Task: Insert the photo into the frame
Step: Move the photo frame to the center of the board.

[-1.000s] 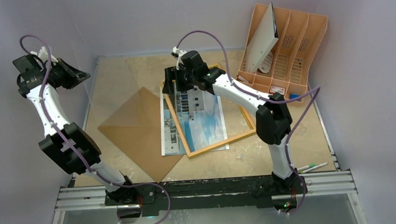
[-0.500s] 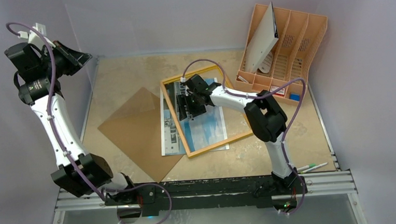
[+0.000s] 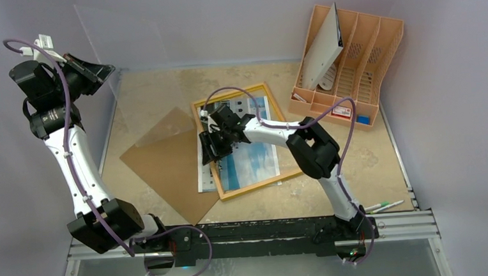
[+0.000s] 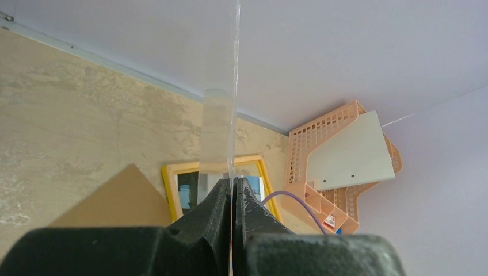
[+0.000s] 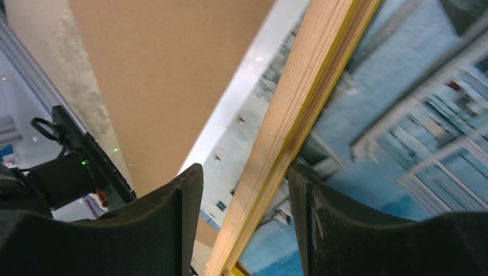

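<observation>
Frame rail [image 5: 296, 109] seemingly within right hand [image 5: 244, 178]

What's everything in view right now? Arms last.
photo: 1, blue-white, centre, under frame
frame: 1, yellow and wood, lying over photo
board: 1, brown, left of photo
clear sheet: 1, transparent, held up far left
file rack: 1, peach, far right corner
card: 1, white, standing in file rack
pens: 2, pale, near right edge
table: 1, tan, beneath everything
left pincer: 1, black, shut on clear sheet
right pincer: 1, black, open astride a frame rail
</observation>
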Robot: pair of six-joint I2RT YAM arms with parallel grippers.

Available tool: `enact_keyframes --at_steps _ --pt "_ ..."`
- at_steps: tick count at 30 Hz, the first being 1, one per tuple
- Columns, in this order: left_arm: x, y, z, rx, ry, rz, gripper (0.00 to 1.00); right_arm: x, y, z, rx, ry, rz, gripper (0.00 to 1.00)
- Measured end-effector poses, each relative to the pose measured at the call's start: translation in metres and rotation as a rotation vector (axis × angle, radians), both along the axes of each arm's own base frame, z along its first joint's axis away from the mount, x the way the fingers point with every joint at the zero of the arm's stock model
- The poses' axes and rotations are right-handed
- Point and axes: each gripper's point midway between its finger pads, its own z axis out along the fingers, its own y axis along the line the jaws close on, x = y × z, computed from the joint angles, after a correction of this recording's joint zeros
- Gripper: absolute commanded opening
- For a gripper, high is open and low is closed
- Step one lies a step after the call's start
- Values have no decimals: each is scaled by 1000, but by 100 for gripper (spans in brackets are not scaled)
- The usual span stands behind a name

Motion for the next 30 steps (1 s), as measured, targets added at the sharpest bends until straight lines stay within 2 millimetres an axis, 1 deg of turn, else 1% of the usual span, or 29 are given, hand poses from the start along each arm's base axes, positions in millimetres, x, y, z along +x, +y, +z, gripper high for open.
enact_keyframes --at_steps 2,5,8,12,14,16,17,19,21,22,24,25,26,28,30 --pt "1 0 -5 -14 13 0 0 -4 10 1 21 21 16 58" --pt "1 -1 -7 -18 15 -1 0 -9 27 3 49 41 38 58" --pt "1 -3 -8 -23 17 -2 0 -13 41 4 65 51 55 60" --pt "1 -8 -7 -29 16 -12 0 -15 43 7 64 48 43 70" --pt "2 -10 -6 -29 13 -19 0 -16 35 14 67 22 26 75" --pt "2 -12 -5 -31 9 -23 0 -16 21 29 74 -14 0 78" --pt "2 -13 -3 -30 5 -25 0 -14 13 39 88 -43 -17 79" --pt "3 -13 -1 -31 -5 -26 0 -7 -7 70 135 -122 -58 78" --pt "4 -14 6 -37 -30 -35 0 7 -27 109 208 -221 -101 78" --pt "5 -15 9 -41 -42 -42 0 14 -36 122 234 -259 -119 78" --pt "8 -16 16 -43 -73 -61 0 37 -64 150 271 -341 -171 77" --pt "10 -17 20 -48 -87 -71 0 55 -84 159 275 -378 -213 77" --pt "12 -18 23 -57 -99 -82 0 73 -104 166 270 -406 -259 77" --pt "17 -18 30 -74 -130 -104 0 101 -142 170 251 -434 -344 78" --pt "21 -20 37 -96 -160 -123 0 125 -182 173 231 -451 -439 81"
